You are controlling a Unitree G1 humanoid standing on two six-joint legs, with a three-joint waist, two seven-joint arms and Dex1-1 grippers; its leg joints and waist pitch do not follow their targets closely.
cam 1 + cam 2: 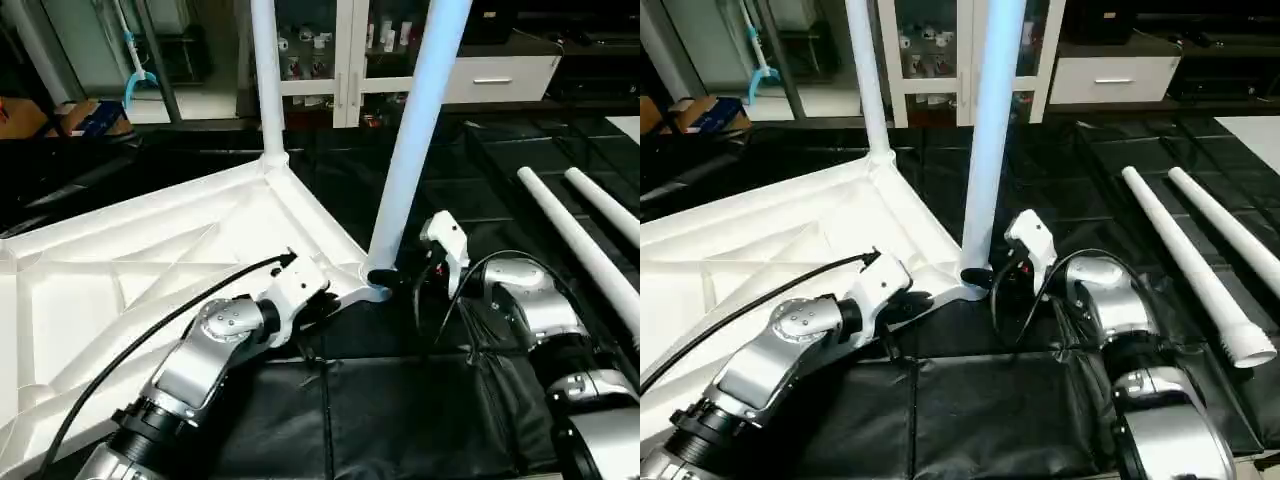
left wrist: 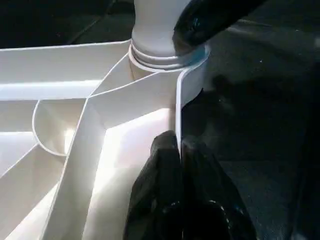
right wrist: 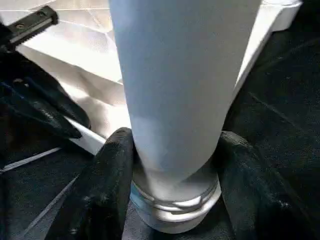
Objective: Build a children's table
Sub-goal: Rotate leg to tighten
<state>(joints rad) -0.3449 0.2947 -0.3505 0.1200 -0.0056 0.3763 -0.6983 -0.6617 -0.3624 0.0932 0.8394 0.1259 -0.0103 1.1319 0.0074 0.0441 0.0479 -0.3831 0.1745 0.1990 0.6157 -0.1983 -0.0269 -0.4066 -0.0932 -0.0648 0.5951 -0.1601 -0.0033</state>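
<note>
White leg (image 3: 175,100) base pinched by right tool (image 3: 175,200); left tool (image 2: 181,165) pressed together, top (image 1: 150,250) cropped.

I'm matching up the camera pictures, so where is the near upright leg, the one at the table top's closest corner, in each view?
Left eye: near upright leg, centre-right.
Right eye: centre.
Left wrist: its base, top centre.
Right wrist: middle, between the right end effector fingers.
Shared landmark: corner socket under it.

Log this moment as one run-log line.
stage: leg fitting | left end effector: shut on white plastic tabletop rim | right end effector: around upright white tapered leg at corner socket | loose legs: two
</note>
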